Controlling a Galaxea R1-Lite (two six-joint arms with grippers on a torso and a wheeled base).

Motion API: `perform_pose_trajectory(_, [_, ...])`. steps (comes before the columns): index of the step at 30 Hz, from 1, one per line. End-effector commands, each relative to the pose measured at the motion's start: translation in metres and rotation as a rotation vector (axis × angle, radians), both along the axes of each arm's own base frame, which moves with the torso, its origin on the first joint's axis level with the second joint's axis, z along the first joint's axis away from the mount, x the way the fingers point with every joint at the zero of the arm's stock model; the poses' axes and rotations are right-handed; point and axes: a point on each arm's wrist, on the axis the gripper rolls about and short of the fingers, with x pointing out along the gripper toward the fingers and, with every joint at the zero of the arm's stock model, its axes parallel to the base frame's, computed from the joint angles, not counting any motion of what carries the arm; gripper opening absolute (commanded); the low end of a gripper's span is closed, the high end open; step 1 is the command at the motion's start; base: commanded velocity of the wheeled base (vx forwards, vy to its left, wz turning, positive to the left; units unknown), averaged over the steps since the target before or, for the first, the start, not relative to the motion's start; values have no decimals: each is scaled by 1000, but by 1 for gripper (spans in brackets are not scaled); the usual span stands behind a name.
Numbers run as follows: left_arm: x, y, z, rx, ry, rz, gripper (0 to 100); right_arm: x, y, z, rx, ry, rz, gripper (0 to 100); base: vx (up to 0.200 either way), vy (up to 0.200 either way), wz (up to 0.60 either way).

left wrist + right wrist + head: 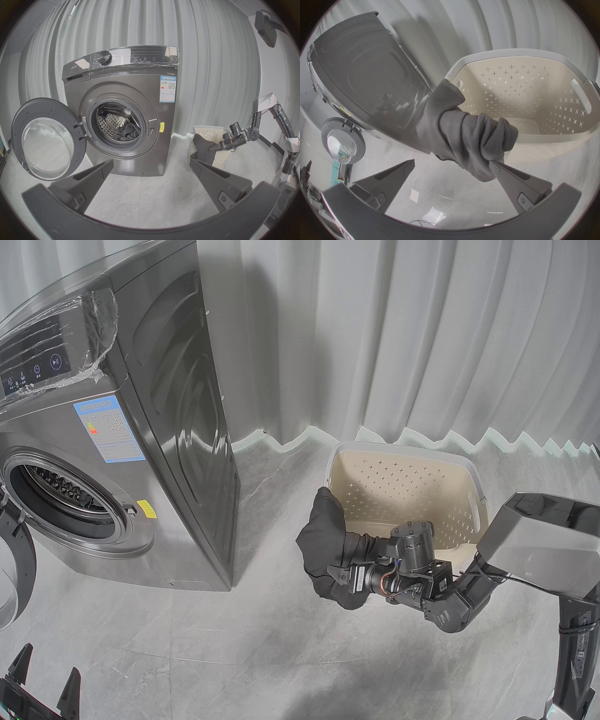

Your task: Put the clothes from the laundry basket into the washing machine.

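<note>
A dark grey garment hangs over the rim of the cream laundry basket on the side facing the washing machine. My right gripper is open at the garment's lower folds. In the right wrist view the garment hangs between the spread fingers of the right gripper and brushes one fingertip. The basket holds nothing else that I can see. My left gripper is open and empty, low before the machine. Dark clothes lie in the drum.
The machine's round door stands swung wide open on the side away from the basket. White curtains close off the back. Bare grey floor lies between machine and basket.
</note>
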Motion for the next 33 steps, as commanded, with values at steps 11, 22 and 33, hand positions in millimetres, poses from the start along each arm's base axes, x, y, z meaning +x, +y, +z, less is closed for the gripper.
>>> perform_pose_trajectory(11, [0, 0, -4, -2, -2, 2, 100, 28, 9, -9, 52, -49, -90, 0, 0, 0, 0])
perform_pose_trajectory(22, [0, 0, -4, -3, -2, 2, 100, 22, 9, -12, 62, -63, -81, 0, 0, 0, 0])
perform_pose_trajectory(33, [0, 0, -4, -6, -2, 0, 100, -33, -1, 59, 84, -171, -6, 0, 0, 0, 0])
